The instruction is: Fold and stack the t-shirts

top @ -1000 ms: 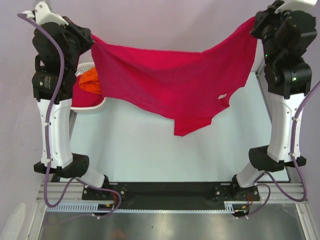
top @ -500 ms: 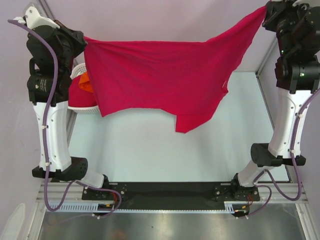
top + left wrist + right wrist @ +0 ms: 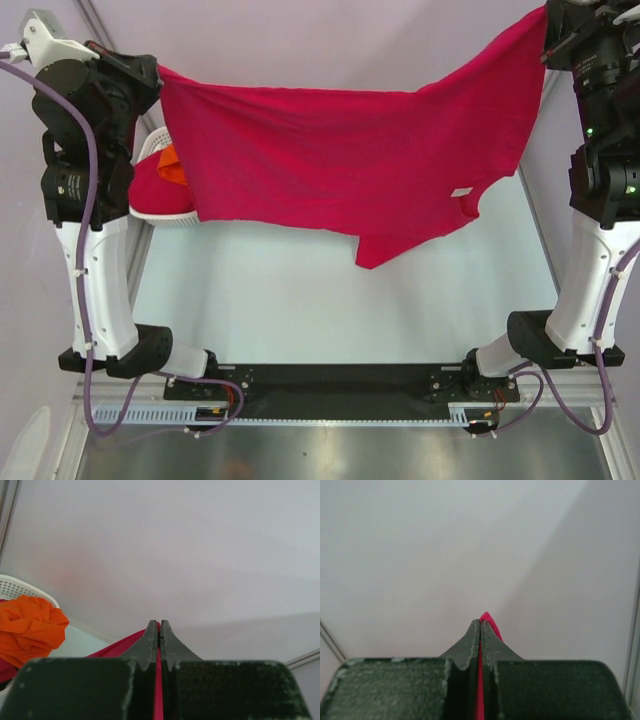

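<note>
A crimson shirt (image 3: 340,170) hangs stretched from the left arm (image 3: 95,250) to the right arm (image 3: 600,260), a curtain across the far half of the tabletop (image 3: 330,320); its lowest flap dips right of centre; nearer than its hem, open tabletop shows between the two arms; at far left a basket (image 3: 165,217) holding an orange shirt (image 3: 172,165) fills that corner, partly hidden by the cloth.
</note>
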### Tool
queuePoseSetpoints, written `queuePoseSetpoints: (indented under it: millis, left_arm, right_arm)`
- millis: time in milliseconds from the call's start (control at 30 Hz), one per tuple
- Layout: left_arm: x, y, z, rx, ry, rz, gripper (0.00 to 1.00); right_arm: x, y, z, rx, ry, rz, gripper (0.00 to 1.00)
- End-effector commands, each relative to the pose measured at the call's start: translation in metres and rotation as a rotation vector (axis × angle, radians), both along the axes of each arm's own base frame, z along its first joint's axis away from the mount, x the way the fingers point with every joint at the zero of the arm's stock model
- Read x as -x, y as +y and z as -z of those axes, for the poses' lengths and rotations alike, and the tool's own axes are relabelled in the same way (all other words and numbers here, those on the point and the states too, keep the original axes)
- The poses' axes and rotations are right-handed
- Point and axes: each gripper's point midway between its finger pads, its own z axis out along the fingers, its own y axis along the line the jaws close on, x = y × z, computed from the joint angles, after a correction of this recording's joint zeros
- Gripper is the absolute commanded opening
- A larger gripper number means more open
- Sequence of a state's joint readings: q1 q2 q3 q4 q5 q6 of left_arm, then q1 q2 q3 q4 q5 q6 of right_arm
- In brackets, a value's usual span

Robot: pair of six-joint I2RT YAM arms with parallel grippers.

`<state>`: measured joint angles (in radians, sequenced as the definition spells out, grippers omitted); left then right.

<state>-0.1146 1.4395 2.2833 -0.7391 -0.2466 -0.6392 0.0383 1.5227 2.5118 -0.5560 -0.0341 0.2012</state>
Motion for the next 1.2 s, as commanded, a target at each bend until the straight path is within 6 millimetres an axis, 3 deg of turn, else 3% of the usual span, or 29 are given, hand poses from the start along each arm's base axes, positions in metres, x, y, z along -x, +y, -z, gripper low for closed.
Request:
queuePoseSetpoints:
  millis: [0, 67, 200, 433, 800, 1000, 1167]
  left_arm:
    - [0.007, -0.004, -0.032, 0.069, -0.119, 0.036, 0.0]
    - [0.006, -0.006, -0.039, 0.08, -0.14, 0.05, 0.0]
    - [-0.004, -0.007, -0.046, 0.098, -0.159, 0.052, 0.0]
    - [-0.031, -0.009, -0.036, 0.107, -0.137, 0.042, 0.0]
    - [-0.052, -0.016, -0.052, 0.113, -0.206, 0.074, 0.0]
    - [-0.033, -0.014, -0.057, 0.098, -0.212, 0.073, 0.0]
    - [0.011, -0.007, -0.065, 0.079, -0.231, 0.058, 0.0]
  right_arm:
    - [0.019, -0.003, -0.023, 0.02, -0.082, 0.031, 0.0]
    - [0.015, -0.011, -0.023, 0.013, -0.084, 0.074, 0.0]
    - [-0.01, -0.022, -0.015, 0.008, -0.056, 0.132, 0.0]
    - [-0.029, -0.021, -0.016, -0.01, -0.074, 0.116, 0.0]
    - [-0.015, -0.03, -0.037, -0.028, -0.154, 0.145, 0.0]
    - [0.013, -0.031, -0.047, -0.004, -0.181, 0.16, 0.0]
    - [0.044, -0.029, -0.057, 0.024, -0.213, 0.159, 0.0]
